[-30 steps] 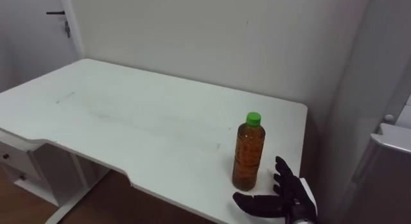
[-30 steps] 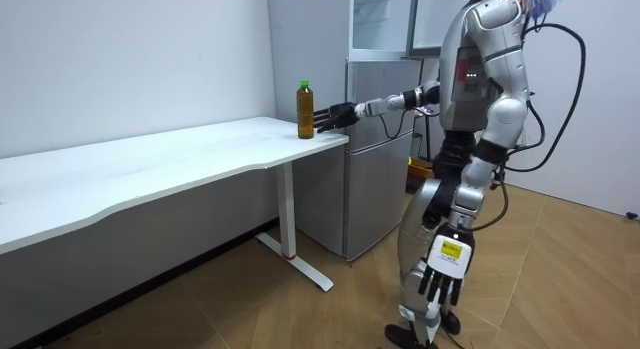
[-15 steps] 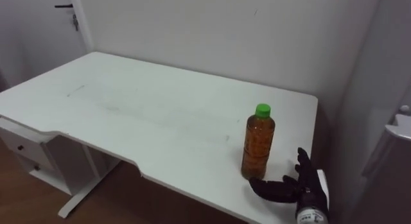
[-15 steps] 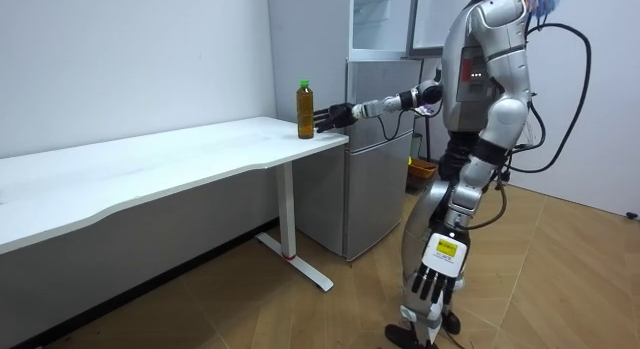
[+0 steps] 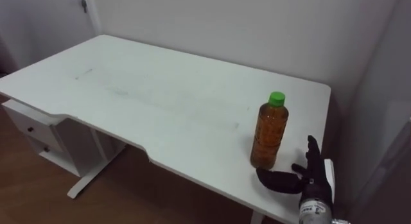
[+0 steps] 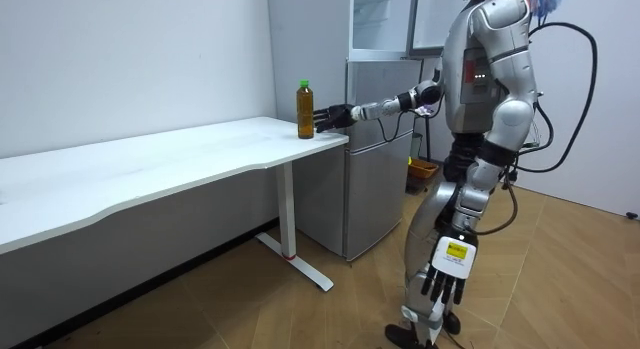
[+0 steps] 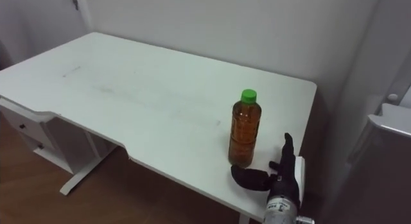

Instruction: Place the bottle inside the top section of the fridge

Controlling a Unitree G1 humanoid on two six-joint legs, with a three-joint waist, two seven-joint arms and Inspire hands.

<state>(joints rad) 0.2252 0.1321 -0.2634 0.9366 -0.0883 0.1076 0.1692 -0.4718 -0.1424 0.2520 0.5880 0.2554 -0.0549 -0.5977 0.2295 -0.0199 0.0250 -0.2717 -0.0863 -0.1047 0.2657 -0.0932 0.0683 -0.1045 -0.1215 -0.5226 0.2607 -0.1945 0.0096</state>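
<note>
Far to the left of the bottle (image 5: 268, 137), a small white drawer unit (image 5: 29, 124) stands under the left end of the white table (image 5: 160, 102), on a wooden floor (image 5: 128, 198). The tabletop runs rightward from there to the bottle. The bottle stands upright near the table's right end and close to the front edge. It is a clear plastic bottle of amber-brown drink with a green cap (image 5: 277, 99). Just right of the bottle and a little nearer the robot is the black right hand (image 5: 313, 183), held a little above the table's front right corner. Its fingers (image 5: 313, 153) are straight and point away from the robot, beside the bottle but apart from it. The thumb is spread wide to the left and lies in front of the bottle's foot. Whether the thumb touches the bottle cannot be told. Nothing is curled round the bottle, and it rests on the table by itself. In the room view, a grey fridge (image 6: 380, 169) stands to the right of the bottle, just past the table's end. The robot stands upright on the wooden floor before the fridge, with its right arm stretched out level toward the bottle. Its left hand (image 6: 441, 283) hangs low beside its leg, well below and to the right of the bottle, with the fingers loose, pointing down and holding nothing.
</note>
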